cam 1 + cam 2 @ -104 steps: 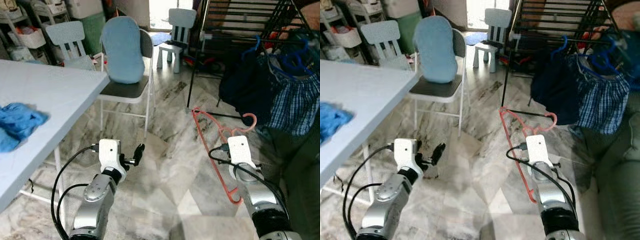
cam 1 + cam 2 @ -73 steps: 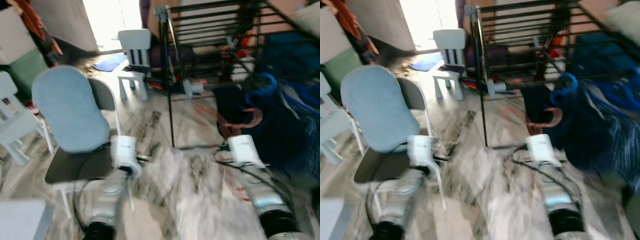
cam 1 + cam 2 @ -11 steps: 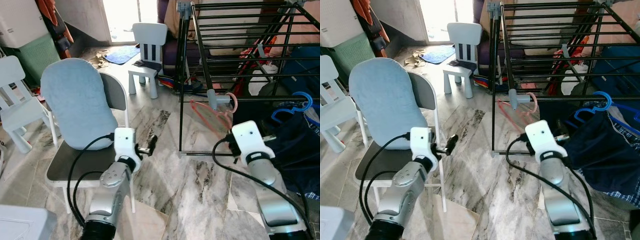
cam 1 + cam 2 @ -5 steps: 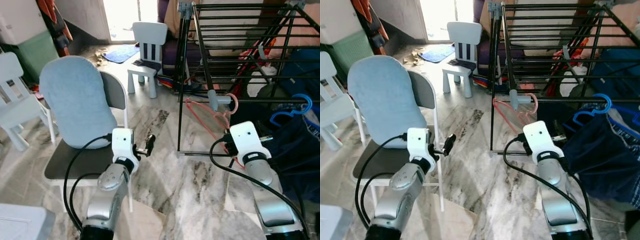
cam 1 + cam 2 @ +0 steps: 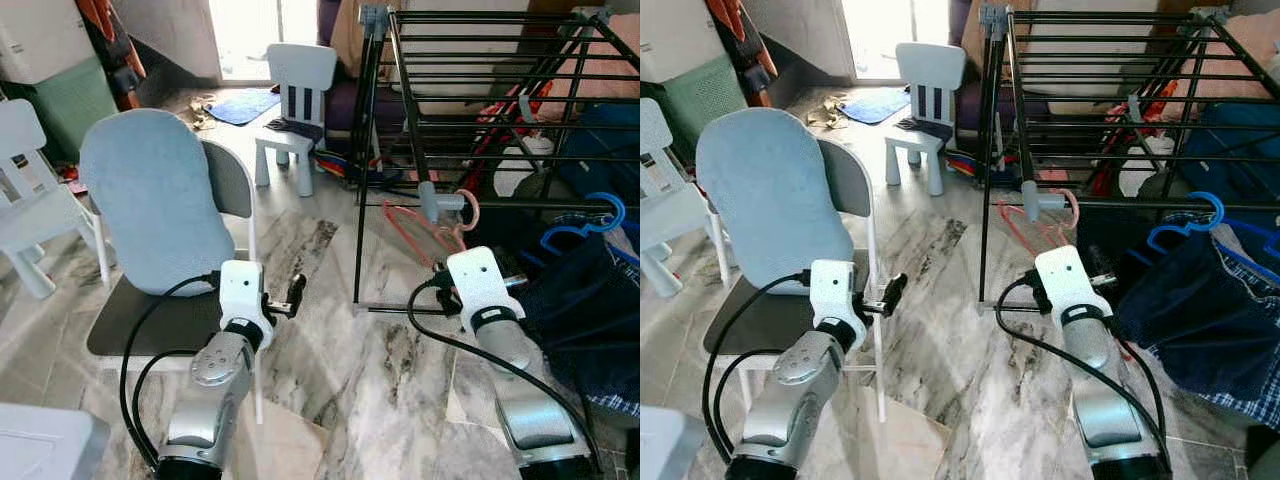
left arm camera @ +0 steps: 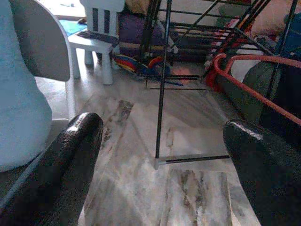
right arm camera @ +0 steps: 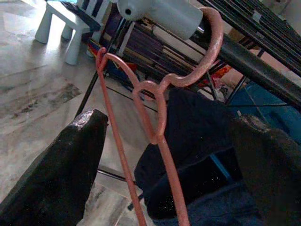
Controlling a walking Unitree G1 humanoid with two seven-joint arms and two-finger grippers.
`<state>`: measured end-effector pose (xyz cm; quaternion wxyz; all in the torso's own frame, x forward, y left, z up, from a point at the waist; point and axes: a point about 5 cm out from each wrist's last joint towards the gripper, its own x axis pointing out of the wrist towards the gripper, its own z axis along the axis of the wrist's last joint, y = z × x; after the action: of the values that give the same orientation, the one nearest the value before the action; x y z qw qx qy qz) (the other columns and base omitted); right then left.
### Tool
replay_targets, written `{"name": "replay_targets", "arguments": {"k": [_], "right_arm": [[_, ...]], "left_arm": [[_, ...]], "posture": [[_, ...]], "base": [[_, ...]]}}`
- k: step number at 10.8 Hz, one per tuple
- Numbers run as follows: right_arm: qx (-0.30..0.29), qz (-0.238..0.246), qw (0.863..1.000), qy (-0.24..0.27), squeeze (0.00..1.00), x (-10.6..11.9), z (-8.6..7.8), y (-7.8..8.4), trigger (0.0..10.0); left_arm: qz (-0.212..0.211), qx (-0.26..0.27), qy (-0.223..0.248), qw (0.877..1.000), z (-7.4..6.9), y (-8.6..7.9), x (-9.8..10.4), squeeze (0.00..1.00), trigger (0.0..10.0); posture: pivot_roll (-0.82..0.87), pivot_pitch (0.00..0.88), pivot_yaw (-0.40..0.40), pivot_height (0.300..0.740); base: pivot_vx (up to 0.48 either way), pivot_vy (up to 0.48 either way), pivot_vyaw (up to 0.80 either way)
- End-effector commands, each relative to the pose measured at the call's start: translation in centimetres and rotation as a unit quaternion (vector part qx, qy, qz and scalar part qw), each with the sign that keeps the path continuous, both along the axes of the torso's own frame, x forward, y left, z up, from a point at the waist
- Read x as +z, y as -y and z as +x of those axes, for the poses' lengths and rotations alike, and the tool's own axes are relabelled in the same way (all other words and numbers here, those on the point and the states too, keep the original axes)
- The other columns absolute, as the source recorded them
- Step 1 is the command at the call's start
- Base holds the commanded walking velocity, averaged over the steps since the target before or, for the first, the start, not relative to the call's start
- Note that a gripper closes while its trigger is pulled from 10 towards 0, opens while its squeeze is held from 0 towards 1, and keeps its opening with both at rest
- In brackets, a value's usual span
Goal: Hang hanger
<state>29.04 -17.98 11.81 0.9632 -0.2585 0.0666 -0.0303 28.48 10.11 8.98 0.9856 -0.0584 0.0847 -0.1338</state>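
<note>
Marble floor (image 5: pixel 330 370); hanger (image 7: pixel 160 117) (pink) hooked

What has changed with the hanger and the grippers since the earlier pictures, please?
The red hanger, earlier held by the right gripper over the floor, now hangs by its hook on the drying rack's rail. The right gripper has opened and let it go. The left gripper remains open and empty beside the folding chair.
</note>
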Motion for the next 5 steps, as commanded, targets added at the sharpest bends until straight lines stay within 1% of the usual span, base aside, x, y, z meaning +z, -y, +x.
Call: {"name": "replay_targets", "arguments": {"k": [1,3,5], "right_arm": [[0.013,0.001,1.000,0.000,0.00,0.02,0.27,-0.43,10.0],[0.010,0.013,1.000,-0.011,0.00,-0.35,0.15,-0.41,10.0],[0.013,0.031,0.999,-0.017,0.00,-0.69,-0.08,-0.74,10.0]], "left_arm": [[0.004,-0.009,0.002,1.000,0.01,0.47,0.23,0.00,10.0],[0.003,-0.020,-0.001,1.000,-0.21,0.98,0.16,0.00,10.0],[0.006,-0.024,0.001,1.000,-0.30,1.03,0.37,0.00,10.0]], "posture": [[-0.17,0.000,0.015,0.740],[-0.17,0.000,0.023,0.740],[-0.15,0.000,0.019,0.740]], "base": [[0.000,0.000,0.00],[-0.274,0.000,0.00],[-0.292,0.000,0.00]]}}
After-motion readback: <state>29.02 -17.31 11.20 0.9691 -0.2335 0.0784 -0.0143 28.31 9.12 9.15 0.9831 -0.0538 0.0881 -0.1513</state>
